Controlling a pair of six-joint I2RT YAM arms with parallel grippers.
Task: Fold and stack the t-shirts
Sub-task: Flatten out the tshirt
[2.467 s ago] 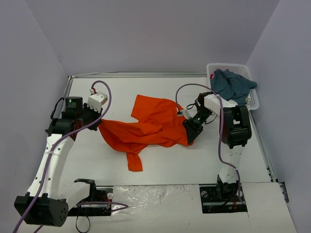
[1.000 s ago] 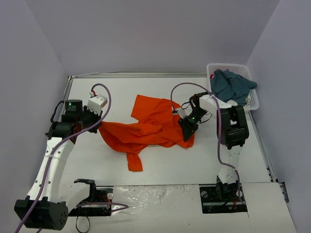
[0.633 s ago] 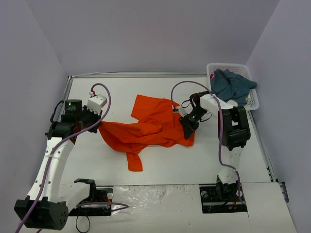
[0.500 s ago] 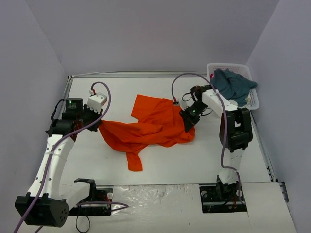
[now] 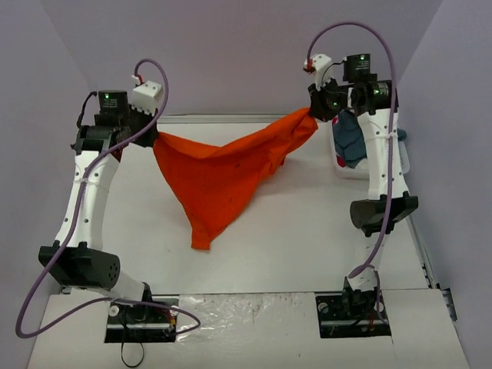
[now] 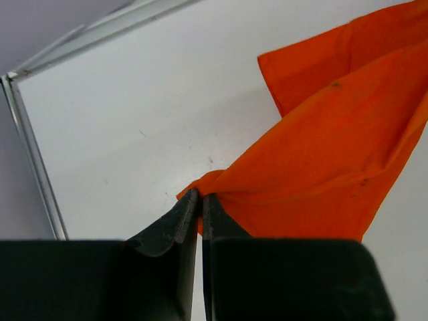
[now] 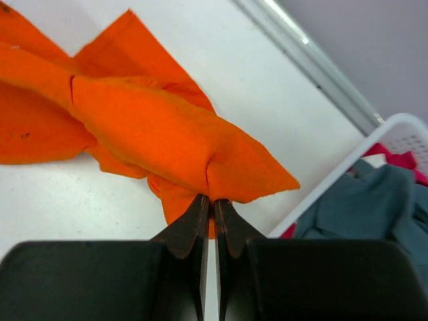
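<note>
The orange t-shirt (image 5: 219,173) hangs in the air between both raised arms, its lowest tip trailing near the table at the middle. My left gripper (image 5: 156,137) is shut on its left corner; in the left wrist view the cloth (image 6: 321,160) is pinched at the gripper (image 6: 200,195). My right gripper (image 5: 314,114) is shut on the shirt's right corner, and the right wrist view has the bunched orange cloth (image 7: 167,140) pinched at the gripper (image 7: 213,200). The teal-blue t-shirt (image 5: 350,138) lies in the basket behind the right arm, also seen as teal cloth (image 7: 374,207).
The white lattice basket (image 7: 374,144) stands at the table's back right and also holds a bit of red cloth (image 7: 394,159). A metal rail (image 5: 223,118) runs along the table's far edge. Purple walls close in on three sides.
Both arms have lifted high from the table, carrying the orange t-shirt up and letting it sag between them. The right gripper closed on the shirt's right edge before rising.
</note>
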